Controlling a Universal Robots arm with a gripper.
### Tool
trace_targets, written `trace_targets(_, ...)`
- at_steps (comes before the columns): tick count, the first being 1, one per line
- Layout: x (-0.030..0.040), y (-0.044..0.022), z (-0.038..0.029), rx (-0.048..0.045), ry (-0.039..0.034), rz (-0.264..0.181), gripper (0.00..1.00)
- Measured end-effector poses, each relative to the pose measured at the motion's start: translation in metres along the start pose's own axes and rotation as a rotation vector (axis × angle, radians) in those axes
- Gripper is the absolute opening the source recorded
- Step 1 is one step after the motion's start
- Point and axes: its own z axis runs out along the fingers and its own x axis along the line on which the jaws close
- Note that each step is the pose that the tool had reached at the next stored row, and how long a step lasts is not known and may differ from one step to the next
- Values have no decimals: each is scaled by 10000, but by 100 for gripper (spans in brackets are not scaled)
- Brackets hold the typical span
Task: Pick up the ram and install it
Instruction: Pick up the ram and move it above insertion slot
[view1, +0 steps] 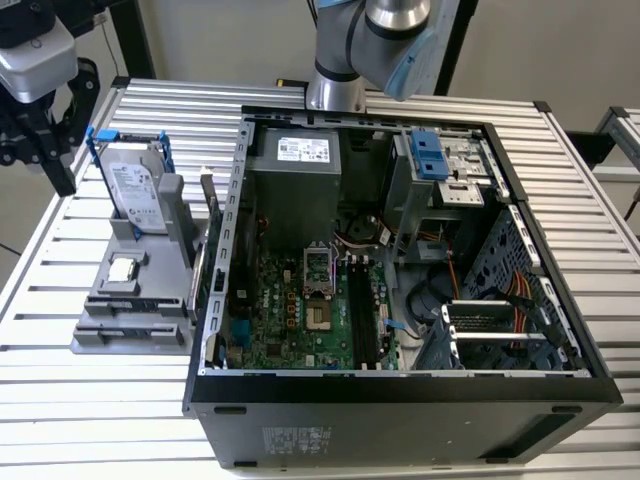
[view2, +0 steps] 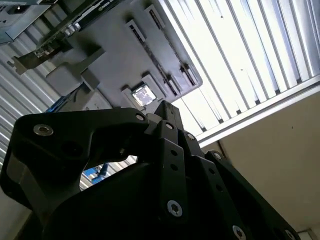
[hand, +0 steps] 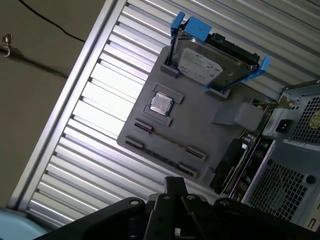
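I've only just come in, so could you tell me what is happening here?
A robot arm's gripper hovers near the grey parts holder beside the open computer case. The hard drive, the processor chip and what looks like the ram sit in that holder, untouched.

Bright, even light. Glare: ribbed silver aluminium tabletop (view2: 240, 55) (hand: 105, 105) washed white in both wrist views. Shadow: open black computer case (view1: 400, 420) interior.

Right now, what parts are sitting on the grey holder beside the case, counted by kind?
Hard drive: 1
Processor chip: 1
Ram, standing on edge: 2
Expansion card: 1
Total: 5
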Motion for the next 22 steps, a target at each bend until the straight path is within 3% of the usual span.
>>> trace_targets(22, 0, 0, 0, -18, 72, -1965, 0)
